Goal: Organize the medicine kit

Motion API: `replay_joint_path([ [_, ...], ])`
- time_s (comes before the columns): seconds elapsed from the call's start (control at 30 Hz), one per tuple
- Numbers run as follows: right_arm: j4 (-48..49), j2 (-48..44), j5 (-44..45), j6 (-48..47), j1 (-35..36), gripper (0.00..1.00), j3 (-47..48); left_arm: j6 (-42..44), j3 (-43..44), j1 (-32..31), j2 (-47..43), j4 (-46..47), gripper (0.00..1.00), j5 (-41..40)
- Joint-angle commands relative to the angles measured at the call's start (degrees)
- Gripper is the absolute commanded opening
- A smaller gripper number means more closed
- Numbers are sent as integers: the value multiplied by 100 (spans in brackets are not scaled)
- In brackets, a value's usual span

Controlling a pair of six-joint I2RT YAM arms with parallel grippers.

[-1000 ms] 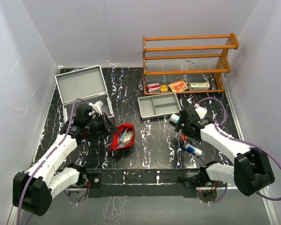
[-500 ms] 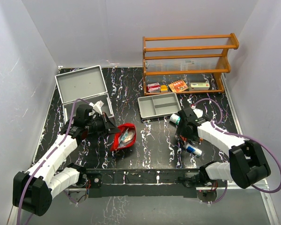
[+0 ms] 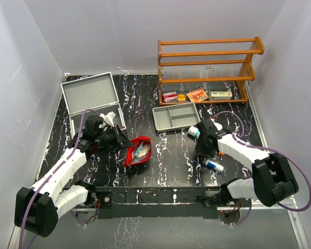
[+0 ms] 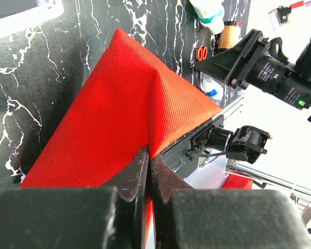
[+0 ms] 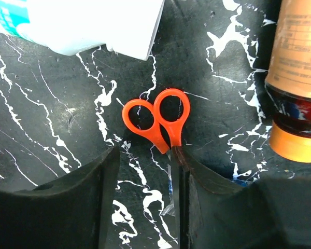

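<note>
The red medicine pouch (image 3: 137, 151) hangs open above the black marbled table, with packets showing inside. My left gripper (image 3: 125, 145) is shut on a fold of the pouch's red fabric (image 4: 124, 104), pinched between its jaws (image 4: 149, 166). My right gripper (image 3: 203, 150) is down at the table over small orange-handled scissors (image 5: 163, 116). In the right wrist view its jaws (image 5: 145, 155) straddle the blades: the right finger (image 5: 197, 176) touches them and the left finger (image 5: 93, 181) stands apart.
A white bottle (image 3: 193, 132) and an amber bottle (image 5: 298, 78) lie beside the scissors, and a blue-white tube (image 3: 214, 165) nearer the front. A grey divided tray (image 3: 176, 116) sits mid-table, an open grey case (image 3: 90, 93) far left, and a wooden rack (image 3: 207, 67) with small boxes behind.
The right jaws have narrowed around the scissors and that arm has shifted slightly left. The left gripper keeps its pinch on the pouch.
</note>
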Motion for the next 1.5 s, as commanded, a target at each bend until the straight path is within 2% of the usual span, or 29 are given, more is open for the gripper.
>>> replay_joint_path([
  [0.0, 280, 44, -173, 183, 58, 40, -50, 99, -36, -23, 87, 116, 0, 251],
  [0.2, 414, 57, -354, 239, 200, 35, 44, 104, -38, -17, 224, 212, 0, 280],
  [0.3, 194, 7, 156, 228, 197, 35, 197, 90, -15, -18, 254, 231, 0, 286],
  [0.37, -49, -30, 685, 266, 194, 39, 309, 96, 13, -18, 262, 213, 0, 282],
  [0.47, -169, -134, 974, 280, 201, 47, 319, 112, 18, -18, 250, 188, 0, 263],
  [0.6, -135, -140, 990, 262, 195, 51, 219, 104, 8, -20, 258, 183, 0, 259],
  [0.83, 146, 255, 417, -111, 194, 49, 119, 82, 47, -18, 242, 156, 0, 255],
  [1.03, 239, 546, 125, -260, 234, 34, 155, 76, 87, -18, 142, 30, 0, 194],
  [1.17, 220, 530, 164, -228, 329, 21, 148, 333, 340, -18, 33, -493, 0, 75],
  [1.3, 303, 483, 75, -186, 338, 14, 133, 546, 472, -25, -34, -854, 0, -7],
  [1.47, 464, 221, -25, -103, 350, 3, 76, 318, 348, -18, -66, -564, 0, 340],
])
